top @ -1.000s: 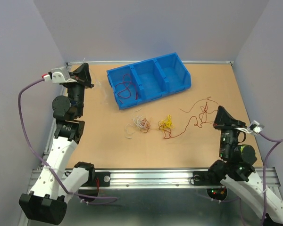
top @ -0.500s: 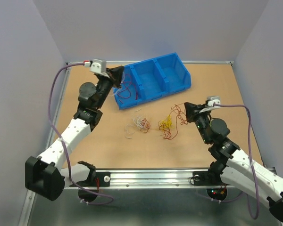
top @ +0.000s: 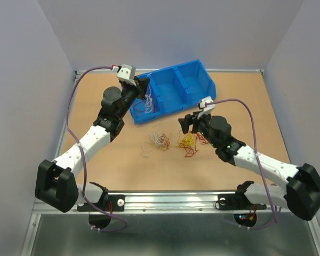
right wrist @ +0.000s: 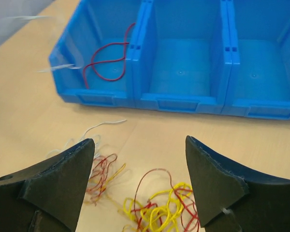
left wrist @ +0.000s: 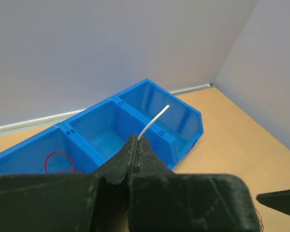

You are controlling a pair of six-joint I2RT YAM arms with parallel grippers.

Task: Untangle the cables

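The cables lie mid-table in two small clumps: a yellow and red tangle (top: 188, 144) (right wrist: 165, 209) and a red, white and yellow bunch (top: 157, 141) (right wrist: 99, 172) to its left. My right gripper (top: 190, 124) (right wrist: 139, 140) hangs open high above the table near the yellow tangle, nothing between its fingers. My left gripper (top: 134, 89) (left wrist: 137, 140) is shut on a thin white wire (left wrist: 153, 122) above the blue bin's (top: 194, 88) (right wrist: 183, 103) left compartment. A red wire (top: 144, 104) (right wrist: 108, 61) lies in that compartment.
The three-compartment blue bin (left wrist: 102, 140) sits slanted at the back of the table; its middle and right compartments hold nothing visible. Grey walls close in the table on three sides. A white strand (right wrist: 104, 124) trails on the table in front of the bin.
My left arm swung from the far-left corner to the bin with the white wire. My right arm carried a long red wire leftward to the yellow tangle, then opened and let it go.
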